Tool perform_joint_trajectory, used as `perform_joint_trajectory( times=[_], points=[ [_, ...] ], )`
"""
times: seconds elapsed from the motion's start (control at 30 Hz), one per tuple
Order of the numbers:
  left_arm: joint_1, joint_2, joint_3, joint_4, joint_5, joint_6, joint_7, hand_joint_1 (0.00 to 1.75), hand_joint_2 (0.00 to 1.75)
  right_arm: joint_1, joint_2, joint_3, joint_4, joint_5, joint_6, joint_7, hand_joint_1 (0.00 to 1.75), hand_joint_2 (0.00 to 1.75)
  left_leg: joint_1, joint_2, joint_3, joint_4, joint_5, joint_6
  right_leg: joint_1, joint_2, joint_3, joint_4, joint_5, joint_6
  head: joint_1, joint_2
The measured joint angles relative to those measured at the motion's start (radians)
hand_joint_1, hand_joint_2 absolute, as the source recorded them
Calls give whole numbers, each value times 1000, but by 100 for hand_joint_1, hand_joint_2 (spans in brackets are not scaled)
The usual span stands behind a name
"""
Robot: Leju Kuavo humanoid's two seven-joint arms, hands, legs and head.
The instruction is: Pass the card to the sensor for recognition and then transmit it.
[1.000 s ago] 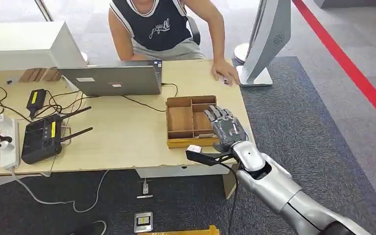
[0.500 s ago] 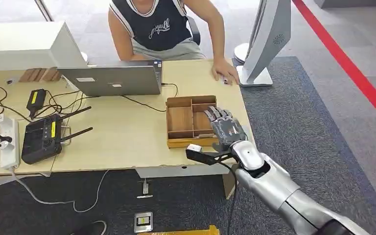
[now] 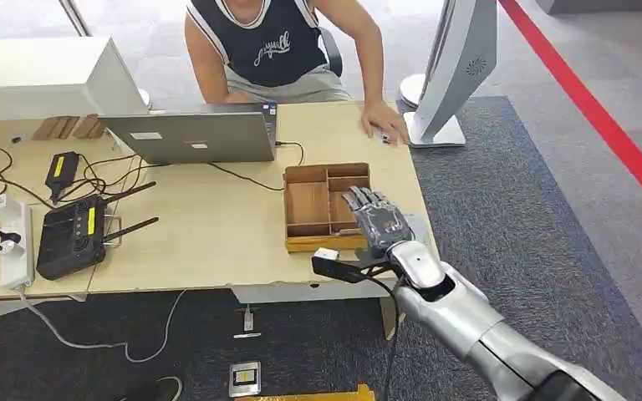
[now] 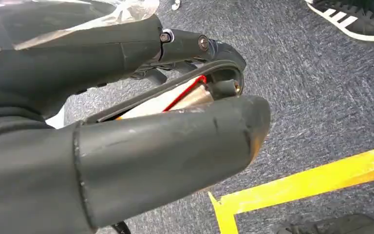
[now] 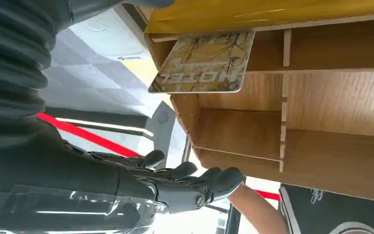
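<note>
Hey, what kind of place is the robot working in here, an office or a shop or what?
Probably an office or a test lab: a wooden desk with a laptop, a remote controller and loose cables, carpet tiles underfoot, and a person seated across.

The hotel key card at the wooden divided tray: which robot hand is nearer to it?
Right. The right robot hand hovers over the tray's near corner, by the patterned card. The left robot hand hangs over the carpet.

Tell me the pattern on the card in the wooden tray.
Tan with dark branch-like lines on the card, clearest in the right wrist view.
</note>
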Motion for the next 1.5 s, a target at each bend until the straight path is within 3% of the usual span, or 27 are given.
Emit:
perform_joint_trajectory(
  times=[1.03,1.07,1.1,1.13,1.5],
  points=[
    [0,0,0,0,1,0,2,0,0,-10,23,10,101,-19,-15,-40,0,175,0,0,0,0,0,0,0,0,0,0,0,0,0,0],
    [0,0,0,0,2,3,6,0,0,-10,25,10,104,-20,-16,-41,7,175,0,0,0,0,0,0,0,0,0,0,0,0,0,0],
    [0,0,0,0,3,3,11,0,175,-12,27,10,109,-21,-18,-44,157,175,0,0,0,0,0,0,0,0,0,0,0,0,0,0],
    [0,0,0,0,7,1,12,0,175,-15,30,10,113,-24,-18,-48,175,175,0,0,0,0,0,0,0,0,0,0,0,0,0,0],
    [0,0,0,0,9,-3,12,0,175,-30,46,11,153,-48,-17,-59,175,175,0,0,0,0,0,0,0,0,0,0,0,0,0,0]
  ],
)
